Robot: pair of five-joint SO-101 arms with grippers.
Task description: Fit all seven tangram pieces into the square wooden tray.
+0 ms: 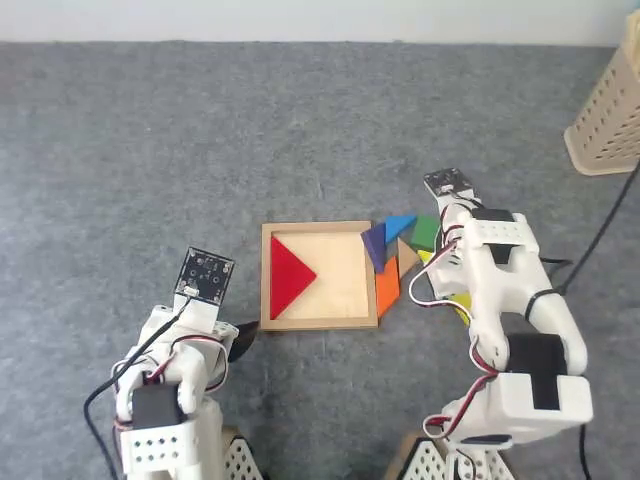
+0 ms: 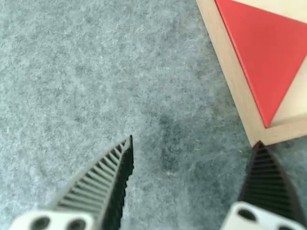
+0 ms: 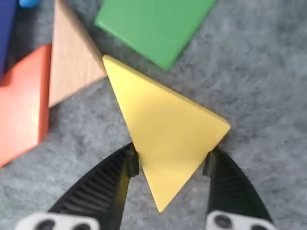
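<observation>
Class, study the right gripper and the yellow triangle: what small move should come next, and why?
Probably lift the yellow triangle slightly. The right gripper has its fingers against two of its edges, it lies on the carpet close to the green piece, and the tray holds just the red triangle, with room left.

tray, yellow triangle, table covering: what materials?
Tray: pale tan wood, matte, likely unvarnished. Yellow triangle: probably painted wood, with flat even colour and no gloss. Table covering: grey felt or short-pile carpet, with fuzzy mottled fibres.

Red triangle (image 1: 287,275) in tray (image 1: 266,275), other pieces (image 1: 387,290) seemingly beside.
</observation>
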